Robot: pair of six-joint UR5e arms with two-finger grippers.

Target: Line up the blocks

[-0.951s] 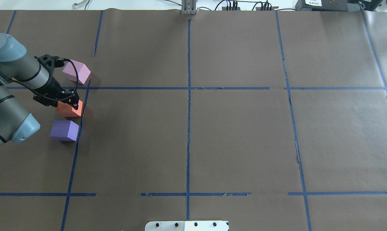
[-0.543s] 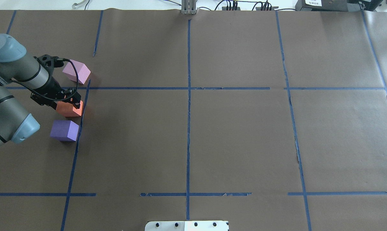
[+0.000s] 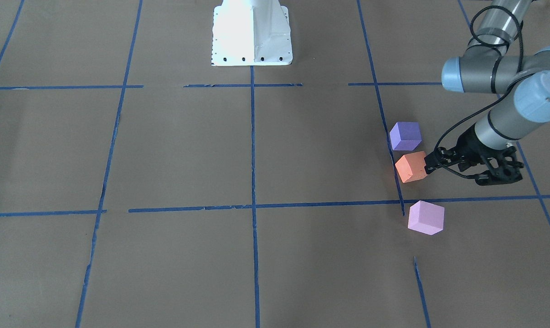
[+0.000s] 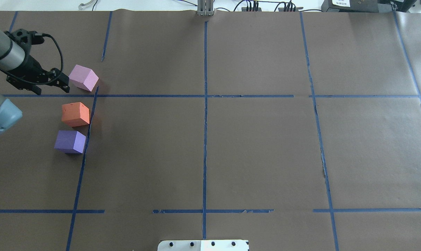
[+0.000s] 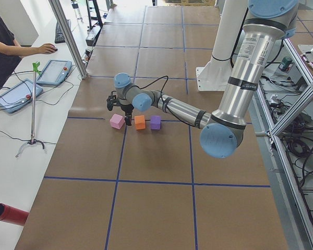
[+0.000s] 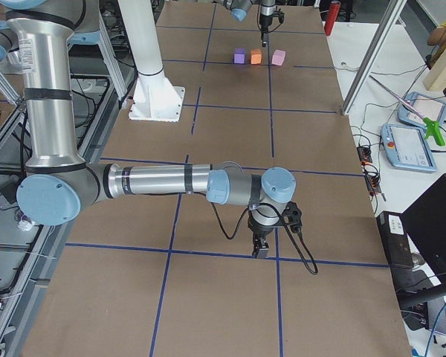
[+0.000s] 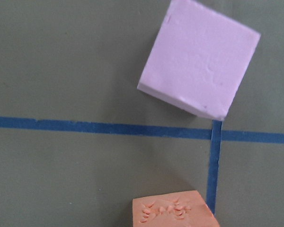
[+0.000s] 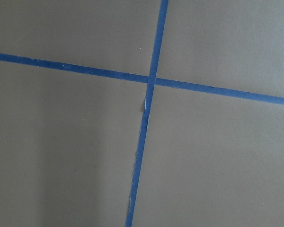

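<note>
Three cubes stand in a rough row beside a blue tape line at the table's left: violet-purple point(image 4: 70, 141), orange point(image 4: 75, 114) and pale pink point(image 4: 83, 77), which is turned at an angle. My left gripper point(image 4: 61, 81) hangs open and empty above the table, just left of the pink cube and clear of the orange one. The front view shows it point(image 3: 432, 163) beside the orange cube point(image 3: 411, 166). The left wrist view looks down on the pink cube point(image 7: 199, 59) and the orange cube's top point(image 7: 173, 213). My right gripper point(image 6: 260, 249) points down over a tape crossing, far from the cubes; I cannot tell whether it is open.
Brown paper with a grid of blue tape lines point(image 4: 205, 96) covers the table. The robot's white base plate point(image 3: 252, 32) stands at the near middle edge. Cables and a metal post point(image 4: 205, 8) lie along the far edge.
My left gripper has let go of the orange cube and risen away toward the far left, near the pink cube. The orange cube stays in place.
</note>
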